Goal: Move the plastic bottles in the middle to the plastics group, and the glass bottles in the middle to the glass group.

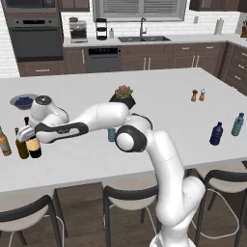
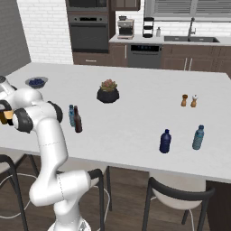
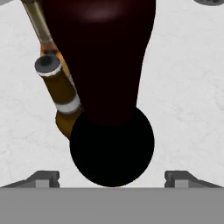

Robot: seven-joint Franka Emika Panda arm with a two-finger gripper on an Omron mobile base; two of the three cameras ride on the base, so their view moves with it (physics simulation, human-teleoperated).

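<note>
The tall near-black wine bottle (image 1: 34, 147) with its cream label stands at the counter's left end, right beside the slim brown bottle (image 1: 21, 146) and near the amber bottle (image 1: 4, 142). My gripper (image 1: 27, 132) is open and sits at the wine bottle's neck. In the hand view its fingertips (image 3: 44, 177) stand wide apart, clear of the bottle. The small light-blue plastic bottle (image 2: 71, 115) and the maroon-brown bottle (image 2: 77, 119) stand together mid-counter. The squat dark-blue bottle (image 1: 216, 133) and a light-blue one (image 1: 238, 124) stand at the right.
A potted succulent (image 1: 124, 93) sits mid-counter, a bowl of blueberries (image 1: 23, 101) at the far left, and salt and pepper shakers (image 1: 198, 95) at the back right. Stools (image 1: 129, 197) line the counter's near edge.
</note>
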